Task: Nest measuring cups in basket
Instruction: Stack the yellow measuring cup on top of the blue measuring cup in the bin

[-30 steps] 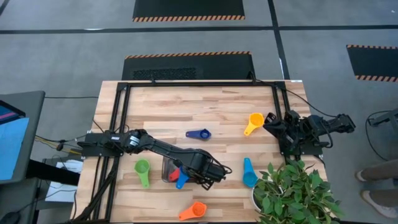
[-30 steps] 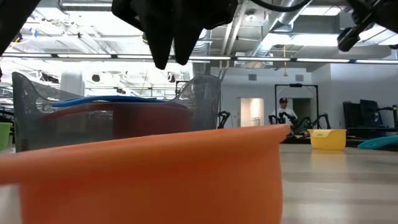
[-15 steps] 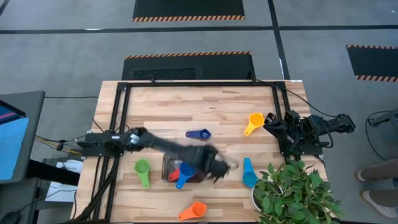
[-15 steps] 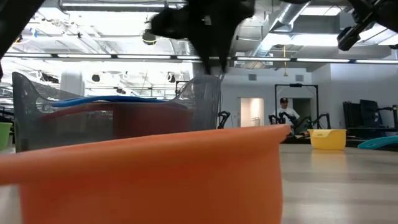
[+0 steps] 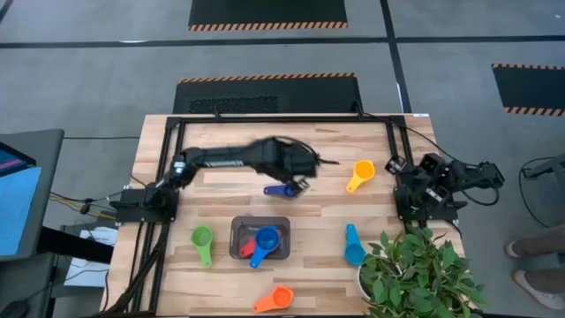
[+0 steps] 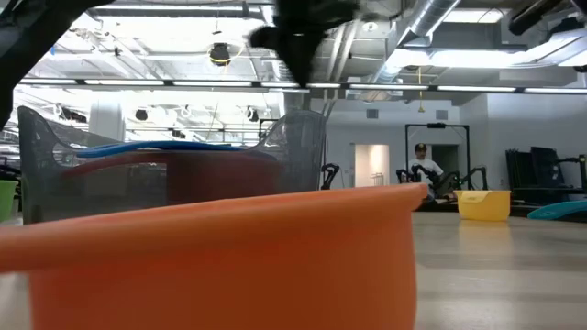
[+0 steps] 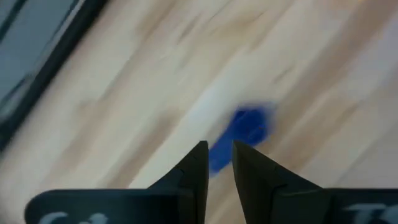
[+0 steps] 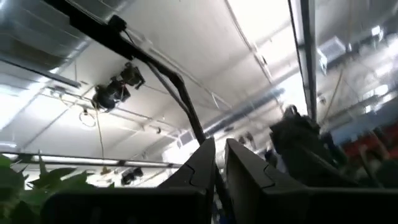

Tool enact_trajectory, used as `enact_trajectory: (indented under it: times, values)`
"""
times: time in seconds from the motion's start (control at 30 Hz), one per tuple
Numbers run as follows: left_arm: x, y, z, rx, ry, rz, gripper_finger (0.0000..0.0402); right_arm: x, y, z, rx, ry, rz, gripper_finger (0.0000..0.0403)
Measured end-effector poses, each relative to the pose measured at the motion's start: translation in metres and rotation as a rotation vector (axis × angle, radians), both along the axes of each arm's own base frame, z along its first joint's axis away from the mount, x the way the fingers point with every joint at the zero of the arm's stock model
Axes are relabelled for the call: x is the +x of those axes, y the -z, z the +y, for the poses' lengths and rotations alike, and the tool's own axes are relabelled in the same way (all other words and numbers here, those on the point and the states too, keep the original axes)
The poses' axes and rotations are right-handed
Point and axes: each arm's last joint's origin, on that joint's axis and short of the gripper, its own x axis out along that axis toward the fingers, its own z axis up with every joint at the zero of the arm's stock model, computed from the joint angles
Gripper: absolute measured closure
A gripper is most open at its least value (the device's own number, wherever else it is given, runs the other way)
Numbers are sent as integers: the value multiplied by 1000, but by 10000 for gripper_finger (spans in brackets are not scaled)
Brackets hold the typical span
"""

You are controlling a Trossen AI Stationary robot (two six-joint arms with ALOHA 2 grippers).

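Left gripper [image 5: 300, 168] above dark blue cup [image 5: 282, 190], fingers nearly closed, empty; I'd open wider, straddle its handle.

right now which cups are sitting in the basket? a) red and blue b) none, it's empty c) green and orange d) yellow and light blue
a: in the high view the basket holds a red cup and a blue cup, while the green cup, orange cup, yellow cup and light blue cup all lie out on the table.
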Motion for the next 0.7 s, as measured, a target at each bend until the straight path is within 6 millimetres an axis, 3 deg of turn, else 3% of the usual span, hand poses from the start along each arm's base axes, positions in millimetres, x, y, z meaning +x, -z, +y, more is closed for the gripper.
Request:
enact_trajectory:
  times: [0.13, 0.33, 0.57, 0.7]
  values:
    - [-17, -10, 21, -62, 11, 10, 340, 0, -3, -3, 6, 127, 15, 339]
    - [-51, -23, 31, 59, 138, 119, 340, 19, -11, -6, 39, 372, 328, 339]
    - [-131, -32, 37, 171, 74, 164, 340, 55, -42, -3, -42, 476, 507, 339]
    - [-172, -28, 36, 221, -14, -4, 340, 81, -48, -5, -103, 526, 721, 339]
